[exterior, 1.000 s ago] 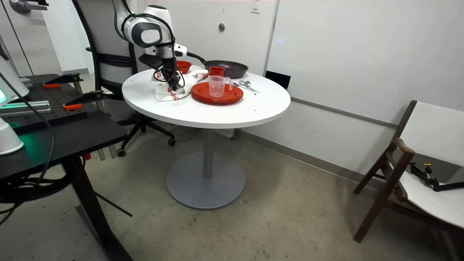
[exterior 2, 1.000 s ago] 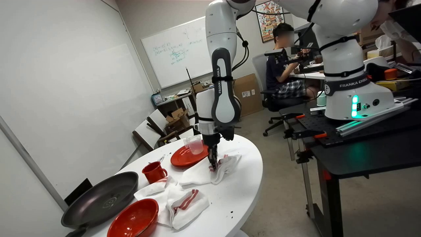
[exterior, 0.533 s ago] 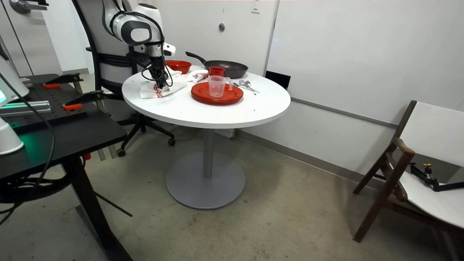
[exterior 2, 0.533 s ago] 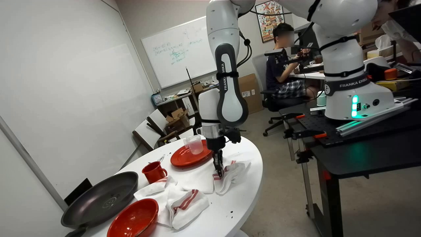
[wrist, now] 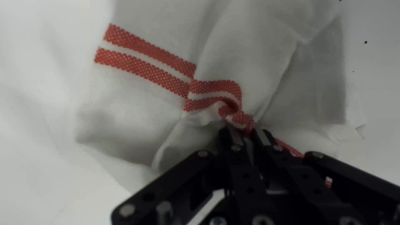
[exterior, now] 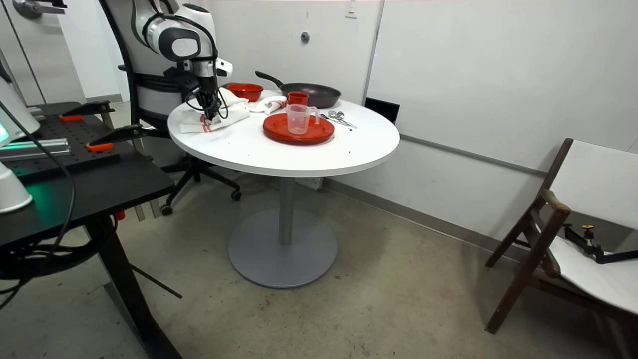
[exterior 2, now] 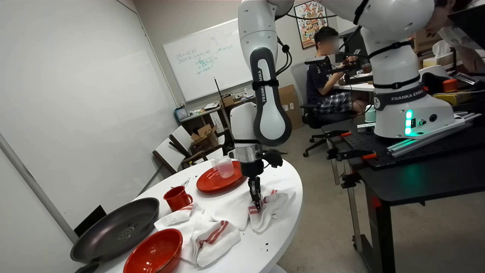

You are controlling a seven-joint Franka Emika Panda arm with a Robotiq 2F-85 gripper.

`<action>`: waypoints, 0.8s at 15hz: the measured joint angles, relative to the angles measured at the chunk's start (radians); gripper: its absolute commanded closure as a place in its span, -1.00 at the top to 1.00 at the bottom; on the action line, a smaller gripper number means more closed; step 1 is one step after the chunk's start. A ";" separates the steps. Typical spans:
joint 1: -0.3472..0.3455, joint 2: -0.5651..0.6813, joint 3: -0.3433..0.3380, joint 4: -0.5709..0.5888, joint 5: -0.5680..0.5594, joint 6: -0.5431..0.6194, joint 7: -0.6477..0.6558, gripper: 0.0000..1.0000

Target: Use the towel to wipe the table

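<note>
Wrist view: gripper (wrist: 245, 132) pinching a bunched fold of the white, red-striped towel (wrist: 212, 72). In an exterior view: gripped towel on the table (exterior 2: 250, 252); red bowl (exterior 2: 163, 242) and frying pan (exterior 2: 113, 229), inner surfaces visible; red mug (exterior 2: 175, 199), contents unclear. In an exterior view: clear cup (exterior: 297, 119) on red plate (exterior: 320, 133).

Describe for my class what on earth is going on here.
A robot arm has its hand shut on a red-striped white towel, which lies bunched on a round white table. The job is to wipe the table, but dark specks show outside the towel, so it looks unfinished. What looks like a second towel lies next to a red bowl. A clear cup stands on a red plate, with a red mug and frying pan nearby.
</note>
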 measured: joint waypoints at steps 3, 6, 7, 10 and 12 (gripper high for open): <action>-0.005 0.002 0.002 0.004 0.000 0.000 0.000 -0.94; -0.007 0.012 -0.011 0.031 -0.001 -0.001 -0.003 -0.94; -0.007 0.015 -0.020 0.043 -0.002 -0.002 -0.004 -0.94; -0.007 0.025 -0.054 0.079 -0.004 -0.009 -0.010 -0.94; -0.007 0.030 -0.071 0.102 -0.010 -0.025 -0.025 -0.94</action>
